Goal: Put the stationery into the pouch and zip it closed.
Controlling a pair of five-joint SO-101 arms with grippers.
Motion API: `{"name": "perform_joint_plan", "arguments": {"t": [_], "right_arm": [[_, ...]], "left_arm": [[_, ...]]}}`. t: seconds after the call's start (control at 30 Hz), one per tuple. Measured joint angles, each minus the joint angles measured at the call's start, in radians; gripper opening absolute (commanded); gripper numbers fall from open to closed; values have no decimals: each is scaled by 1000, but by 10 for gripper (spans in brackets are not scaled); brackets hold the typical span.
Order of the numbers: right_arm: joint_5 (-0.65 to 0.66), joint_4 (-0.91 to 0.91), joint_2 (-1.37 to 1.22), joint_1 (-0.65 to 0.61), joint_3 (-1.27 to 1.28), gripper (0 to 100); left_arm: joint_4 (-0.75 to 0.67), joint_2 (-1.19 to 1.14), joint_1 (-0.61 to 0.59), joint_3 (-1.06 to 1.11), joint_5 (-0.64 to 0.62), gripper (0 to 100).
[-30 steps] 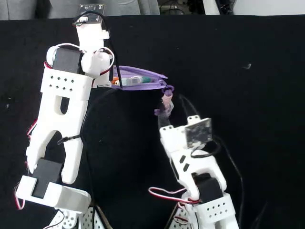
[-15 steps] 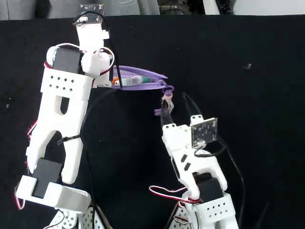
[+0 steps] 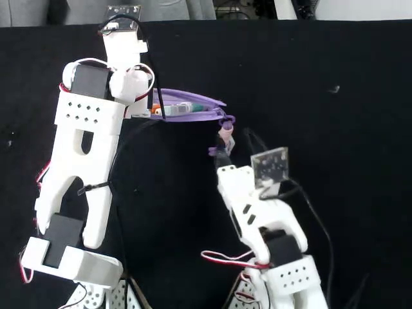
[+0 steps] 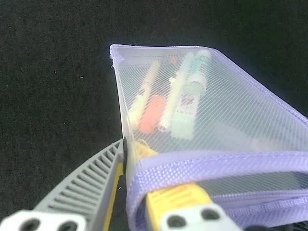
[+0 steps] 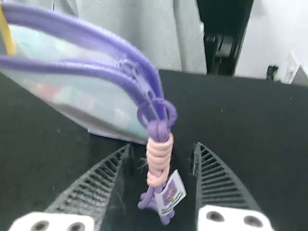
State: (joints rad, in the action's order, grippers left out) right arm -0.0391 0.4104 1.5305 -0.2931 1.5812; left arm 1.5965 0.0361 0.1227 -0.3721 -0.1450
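We find the soft, light pouch [image 3: 187, 108] above the black table [image 3: 335, 129], stationery [image 4: 178, 101] inside, the left gripper [image 4: 137, 190] clamped on its rim and the right gripper [image 5: 161, 149] open around the dangling zip cord [image 5: 158, 161], in our judgement the surest hold.

pouch [image 4: 226, 120] clear with fine stripes, purple zip band | pens [image 4: 185, 103] yellow, orange, mint-and-white | pull [image 5: 158, 159] purple and pink cord, white tag | fingers [image 5: 96, 187] grey, ribbed | table [image 3: 347, 96] black | arms [image 3: 84, 141] white, black motors, red wires
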Motion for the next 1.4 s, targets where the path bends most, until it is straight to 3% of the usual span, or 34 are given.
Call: {"name": "perform_joint_plan", "arguments": {"t": [0.3, 0.4, 0.43, 0.5, 0.63, 1.0, 1.4], "right_arm": [[-29, -178, -471, -6, -143, 191], [-29, -227, -532, 9, -147, 63], [-29, -232, -534, 26, -150, 7], [-34, -233, -534, 60, -152, 41], [-34, -206, -491, 91, -152, 14], [-34, 107, -236, 95, -259, 11], [17, 160, -313, 97, -402, 11]], "left_arm": [[0, 0, 0, 0, 0, 29], [0, 0, 0, 0, 0, 29], [0, 0, 0, 0, 0, 29], [0, 0, 0, 0, 0, 29], [0, 0, 2, 0, 0, 29], [0, 0, 0, 0, 0, 32], [32, -2, 0, -63, 0, 392]]}}
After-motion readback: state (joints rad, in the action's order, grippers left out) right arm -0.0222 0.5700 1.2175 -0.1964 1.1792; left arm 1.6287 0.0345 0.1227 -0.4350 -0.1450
